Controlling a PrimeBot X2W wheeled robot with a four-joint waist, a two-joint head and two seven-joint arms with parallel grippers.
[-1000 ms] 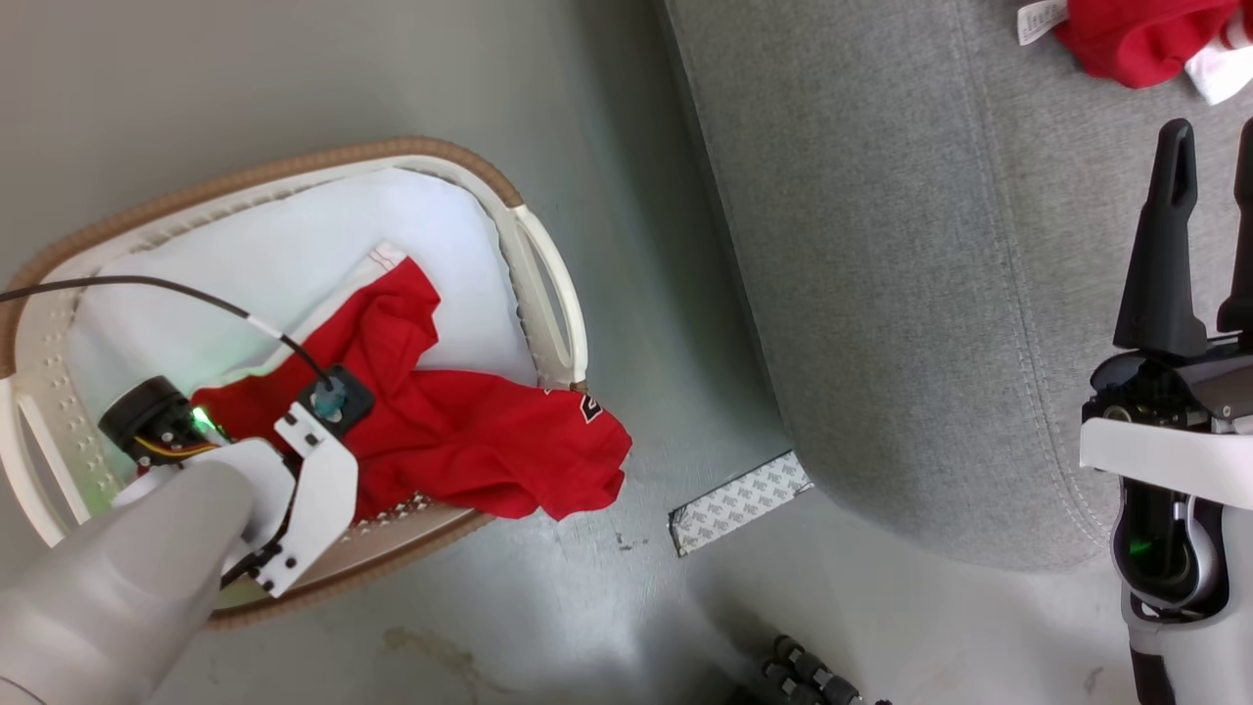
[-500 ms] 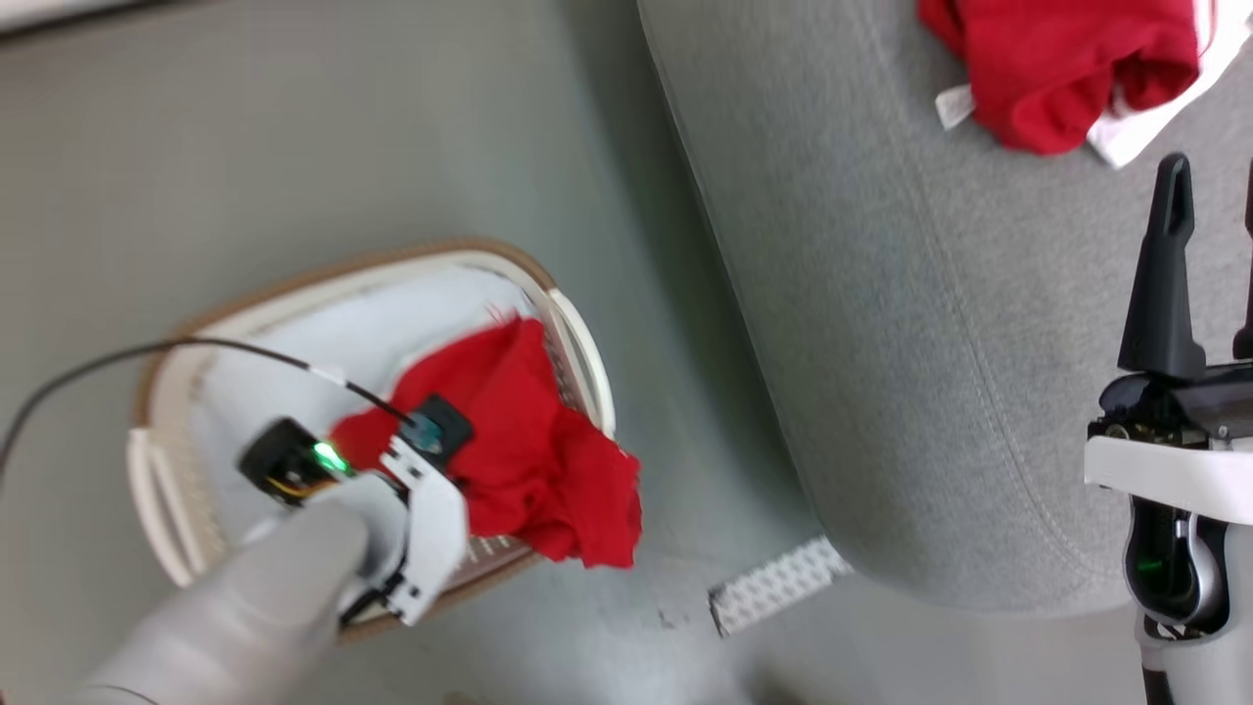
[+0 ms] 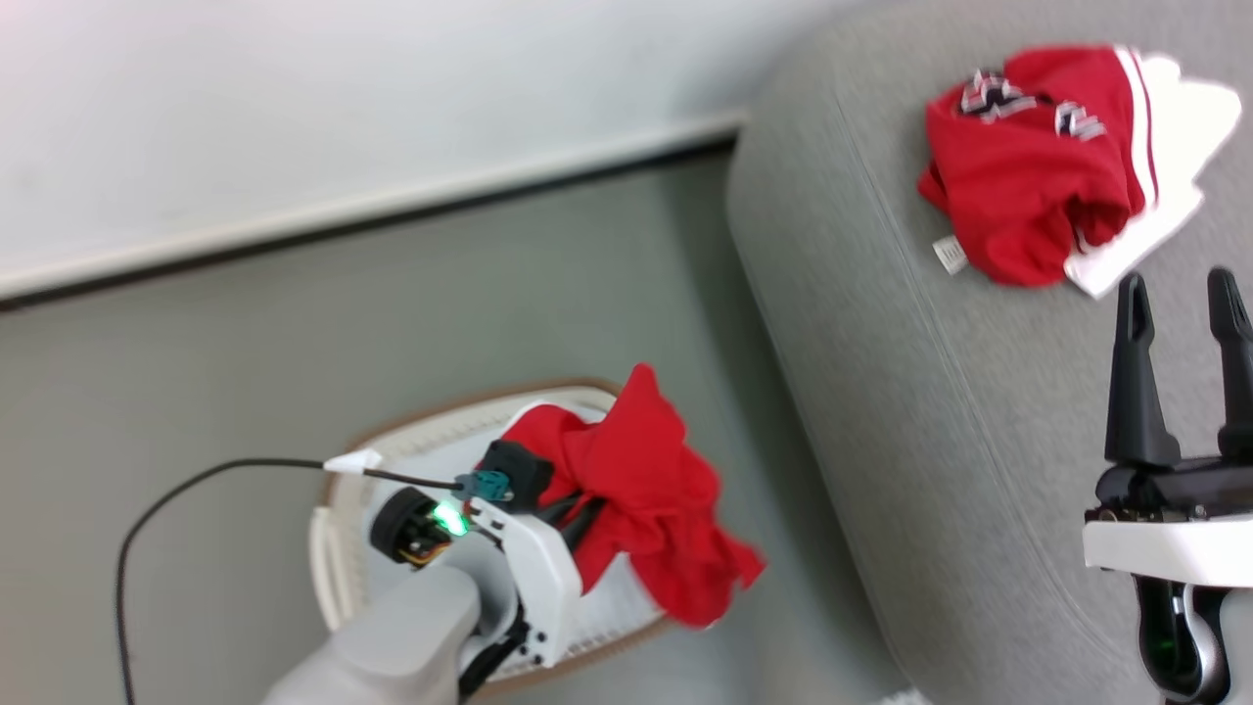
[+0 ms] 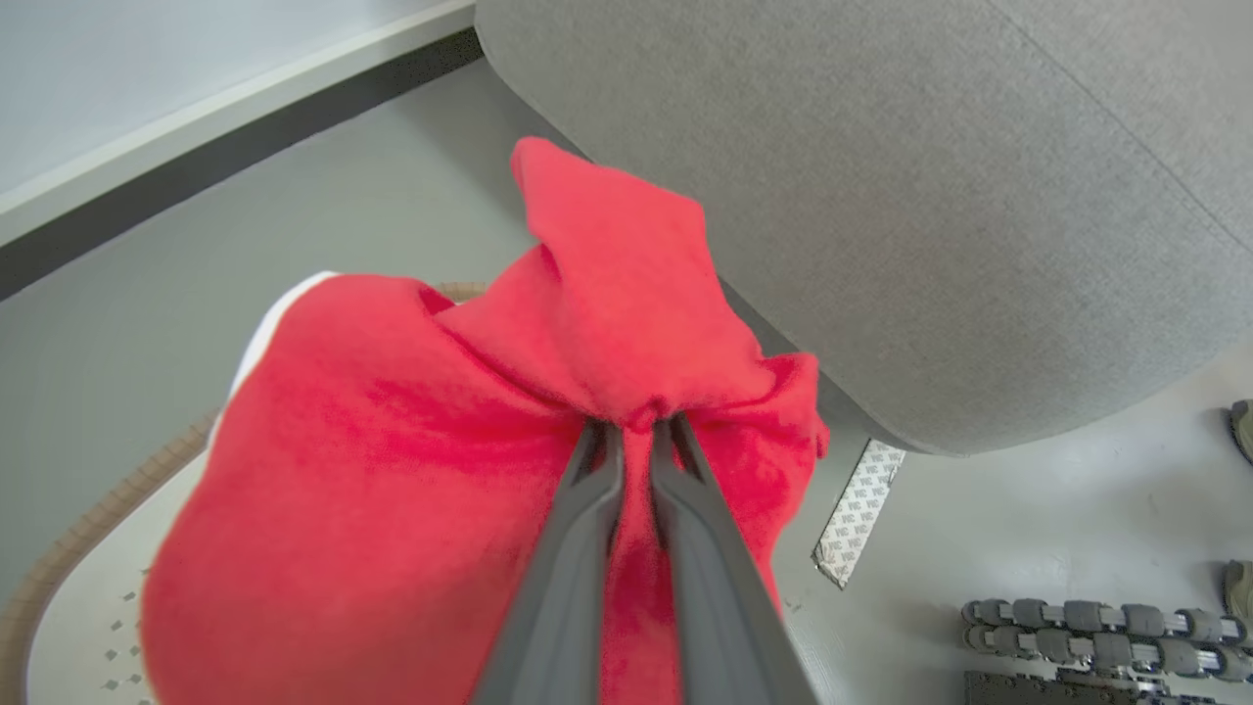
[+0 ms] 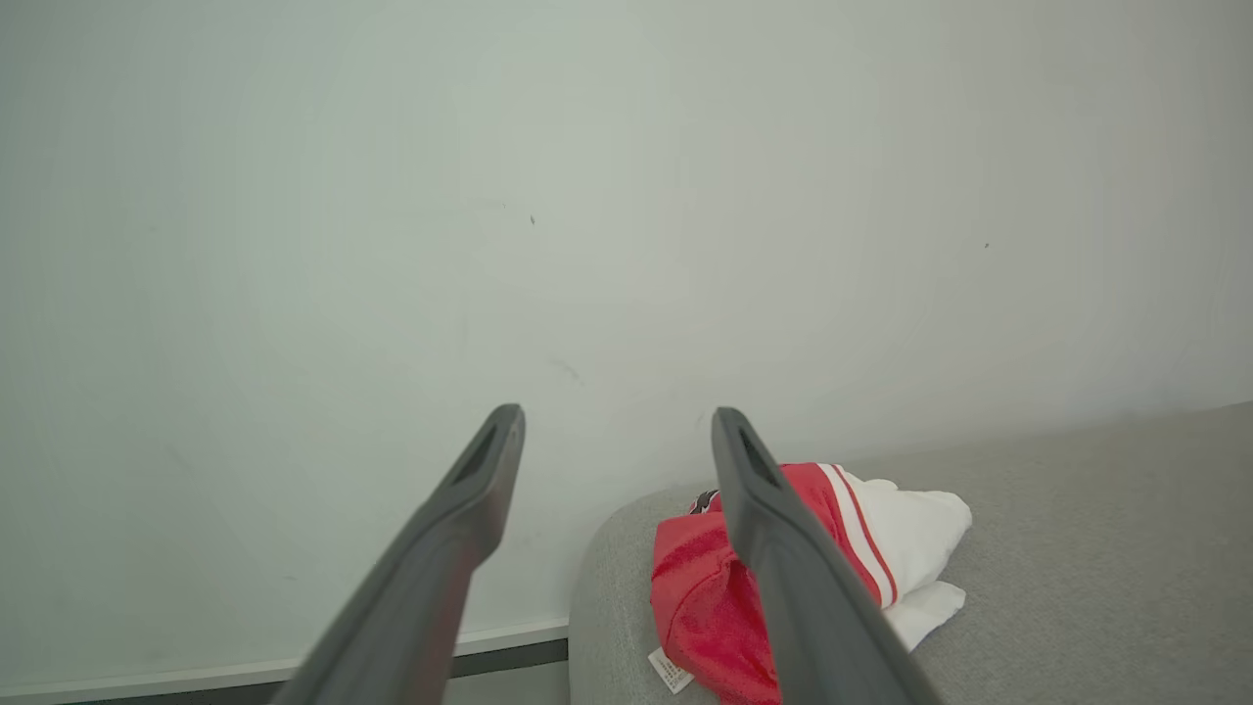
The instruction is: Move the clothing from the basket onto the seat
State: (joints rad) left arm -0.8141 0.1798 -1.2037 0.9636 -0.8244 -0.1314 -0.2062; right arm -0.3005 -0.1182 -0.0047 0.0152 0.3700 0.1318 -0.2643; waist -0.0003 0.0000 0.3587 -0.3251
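Observation:
My left gripper (image 4: 634, 431) is shut on a bunched red garment (image 3: 646, 509) (image 4: 411, 470), which hangs above the cream basket (image 3: 338, 534) (image 4: 69, 558) with its brown rim. The cloth droops past the basket's right edge, close to the grey seat (image 3: 940, 431) (image 4: 930, 196). A second red and white garment (image 3: 1047, 166) (image 5: 861, 558) lies on the seat at the far right. My right gripper (image 3: 1180, 294) (image 5: 617, 431) is open and empty, hovering over the seat just in front of that garment.
A pale wall with a dark skirting strip runs behind the basket. White lining (image 3: 626, 602) shows inside the basket. A patterned tape strip (image 4: 861, 509) lies on the grey floor by the seat's corner, and a row of grey rollers (image 4: 1077, 627) beyond it.
The head camera has tilted up and the view shifted. My left gripper has lifted the red garment out of the basket, bunched and hanging. The right gripper stays open.

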